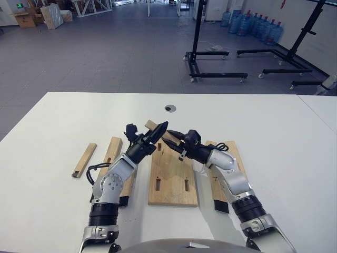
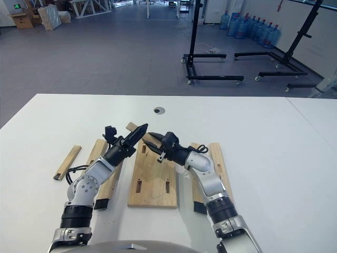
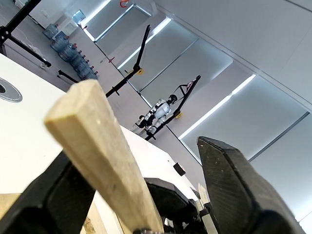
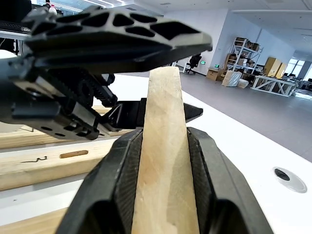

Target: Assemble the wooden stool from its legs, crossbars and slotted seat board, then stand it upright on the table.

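Note:
The slotted seat board [image 1: 172, 182] lies flat in the middle of the white table [image 1: 284, 137]. My right gripper [image 1: 174, 140] hovers over the board's far end, shut on a short wooden crossbar [image 4: 165, 146] that points up and away toward the table's far side [image 1: 151, 126]. My left gripper [image 1: 159, 132] meets it from the left, open, its fingers [image 3: 239, 195] on both sides of the bar's free end [image 3: 100, 141]; one finger touches the wood and the other stands apart.
A short wooden bar [image 1: 84, 159] lies at the left. Long leg pieces lie left [image 1: 111, 150] and right [image 1: 234, 158] of the board. A round cable hole [image 1: 169, 108] is at the table's far middle. Black wheeled stands [image 1: 216, 63] are on the floor beyond.

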You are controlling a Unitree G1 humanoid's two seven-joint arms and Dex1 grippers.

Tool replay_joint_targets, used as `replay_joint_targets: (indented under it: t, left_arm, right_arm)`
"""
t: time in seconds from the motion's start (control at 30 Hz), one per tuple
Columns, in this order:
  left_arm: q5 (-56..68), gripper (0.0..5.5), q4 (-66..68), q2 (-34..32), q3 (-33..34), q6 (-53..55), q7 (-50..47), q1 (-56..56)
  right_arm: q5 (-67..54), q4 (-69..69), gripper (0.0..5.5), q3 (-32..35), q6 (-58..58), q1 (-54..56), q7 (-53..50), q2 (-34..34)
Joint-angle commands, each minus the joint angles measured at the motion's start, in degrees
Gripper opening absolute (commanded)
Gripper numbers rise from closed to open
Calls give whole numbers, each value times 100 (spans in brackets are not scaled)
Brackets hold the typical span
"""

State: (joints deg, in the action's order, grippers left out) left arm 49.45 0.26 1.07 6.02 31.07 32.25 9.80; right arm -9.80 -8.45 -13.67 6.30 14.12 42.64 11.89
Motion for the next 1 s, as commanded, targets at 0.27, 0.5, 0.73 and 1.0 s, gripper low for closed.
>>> replay_joint_targets:
  t: [0.27,0.5,0.73,1.0]
  left_arm:
    - [-143,165,-91,124,-17,-96,8,0]
    - [-134,68,-35,222,28,-85,-74,-29]
    - [-905,44,-45,-57,-374,-592,164,5]
    - [-1158,38,-93,-130,-226,-941,-43,111]
  right_arm:
    - [-82,100,129,-3,-153,-7,165,56]
    - [-69,161,129,5,-27,-41,231,113]
    - [-64,225,129,18,-151,-34,282,280]
    - [-1572,1090,249,682,-1878,-233,727,640]
